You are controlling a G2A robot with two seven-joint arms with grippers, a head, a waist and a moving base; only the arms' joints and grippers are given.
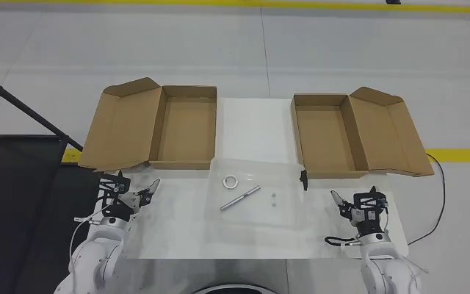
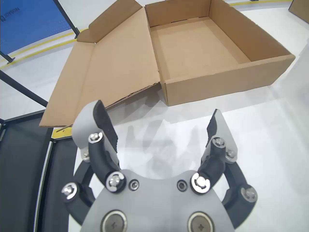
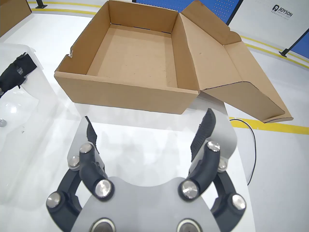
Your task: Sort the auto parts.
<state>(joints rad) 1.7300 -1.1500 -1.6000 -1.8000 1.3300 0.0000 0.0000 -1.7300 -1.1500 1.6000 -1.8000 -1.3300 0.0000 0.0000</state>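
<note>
A clear plastic tray (image 1: 288,217) lies mid-table with the parts in it: a white ring (image 1: 230,180), a metal rod (image 1: 240,198), two small nuts (image 1: 273,195) and a black part (image 1: 303,177) at its right rim. The black part (image 3: 15,71) also appears in the right wrist view. Two empty cardboard boxes stand behind the tray, the left box (image 1: 183,125) and the right box (image 1: 327,134). My left gripper (image 1: 145,193) rests open near the table's left front edge, nothing between its fingers. My right gripper (image 1: 341,201) is open and empty at the right front.
Each box has its lid folded outward, the left lid (image 2: 101,68) over the table's left edge and the right lid (image 3: 231,68) over the right edge. A black cable (image 1: 438,191) runs along the floor at the right. Bare white table (image 1: 253,125) separates the boxes.
</note>
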